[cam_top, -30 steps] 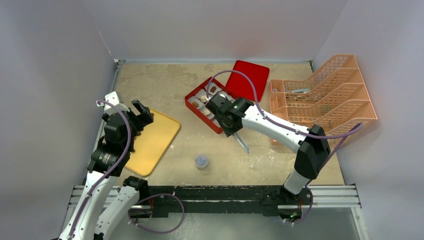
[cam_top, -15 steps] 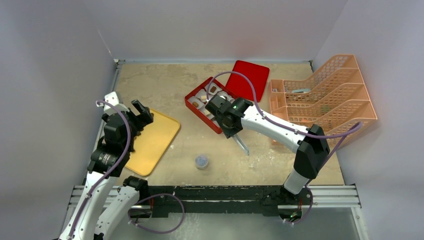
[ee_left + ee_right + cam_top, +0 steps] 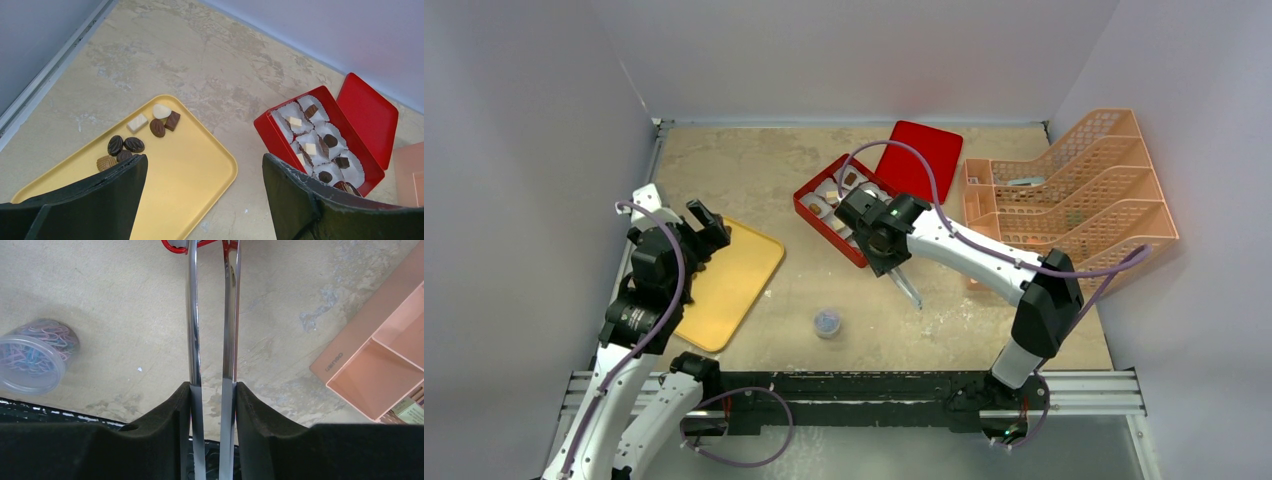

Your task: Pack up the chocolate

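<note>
Left wrist shows eight chocolates [image 3: 157,128] on one tray [image 3: 175,192], the left gripper [image 3: 202,165] above it, gaping. Right gripper [image 3: 212,390] clamps one tweezers [image 3: 192,315], tips at the red box [image 3: 265,131].

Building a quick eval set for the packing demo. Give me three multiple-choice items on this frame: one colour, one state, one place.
1. The box holding the paper liners is:
A red
B blue
C green

2. The right fingers are:
A spread wide and empty
B clamped on metal tweezers
C pinching a chocolate

3. The chocolates without liners lie:
A in the box
B on the yellow tray
C between the tweezers

Answers:
1 A: the left wrist view shows red walls around the white liners.
2 B: the right wrist view shows two steel blades pressed between the black pads.
3 B: the left wrist view shows them clustered at one end of the tray.
</note>
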Controlling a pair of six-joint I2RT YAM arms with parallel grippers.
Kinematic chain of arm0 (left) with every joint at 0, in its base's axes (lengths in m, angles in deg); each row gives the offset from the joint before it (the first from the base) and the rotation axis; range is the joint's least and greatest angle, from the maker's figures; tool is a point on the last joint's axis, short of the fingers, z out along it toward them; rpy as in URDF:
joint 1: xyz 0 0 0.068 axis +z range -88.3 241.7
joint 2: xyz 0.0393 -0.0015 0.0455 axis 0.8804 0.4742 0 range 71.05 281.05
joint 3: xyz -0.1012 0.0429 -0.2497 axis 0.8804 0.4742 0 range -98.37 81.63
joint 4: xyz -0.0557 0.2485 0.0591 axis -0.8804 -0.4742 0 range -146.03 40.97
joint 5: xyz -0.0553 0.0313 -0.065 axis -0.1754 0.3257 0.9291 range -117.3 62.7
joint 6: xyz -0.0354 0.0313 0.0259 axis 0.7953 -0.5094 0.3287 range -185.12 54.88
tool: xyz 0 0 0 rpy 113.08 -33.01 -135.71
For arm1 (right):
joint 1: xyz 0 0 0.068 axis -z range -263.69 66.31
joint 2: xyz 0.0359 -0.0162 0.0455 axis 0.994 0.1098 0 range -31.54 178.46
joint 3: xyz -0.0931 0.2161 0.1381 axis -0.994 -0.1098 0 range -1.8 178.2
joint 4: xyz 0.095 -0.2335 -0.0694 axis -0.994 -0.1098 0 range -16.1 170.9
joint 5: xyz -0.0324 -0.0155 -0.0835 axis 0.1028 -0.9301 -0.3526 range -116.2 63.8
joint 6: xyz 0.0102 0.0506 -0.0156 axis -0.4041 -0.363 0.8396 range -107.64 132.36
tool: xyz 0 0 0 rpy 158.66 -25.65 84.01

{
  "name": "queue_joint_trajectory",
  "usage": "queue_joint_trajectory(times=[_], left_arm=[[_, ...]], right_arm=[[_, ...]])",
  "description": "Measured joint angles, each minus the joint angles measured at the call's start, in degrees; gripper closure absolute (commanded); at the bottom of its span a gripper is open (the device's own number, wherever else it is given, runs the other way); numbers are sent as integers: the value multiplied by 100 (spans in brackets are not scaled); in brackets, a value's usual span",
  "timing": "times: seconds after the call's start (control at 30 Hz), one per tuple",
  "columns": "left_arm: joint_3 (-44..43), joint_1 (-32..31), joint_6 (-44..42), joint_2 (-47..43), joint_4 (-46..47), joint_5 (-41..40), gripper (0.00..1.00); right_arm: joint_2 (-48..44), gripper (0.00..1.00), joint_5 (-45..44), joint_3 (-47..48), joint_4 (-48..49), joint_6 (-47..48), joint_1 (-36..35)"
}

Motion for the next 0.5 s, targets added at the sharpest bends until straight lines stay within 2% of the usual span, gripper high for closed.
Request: queue_joint_trajectory(times=[0.5], left_arm=[[0,0,0,4,4,2,15]], right_arm=[[-330,64,-389,181,-422,-468,0]])
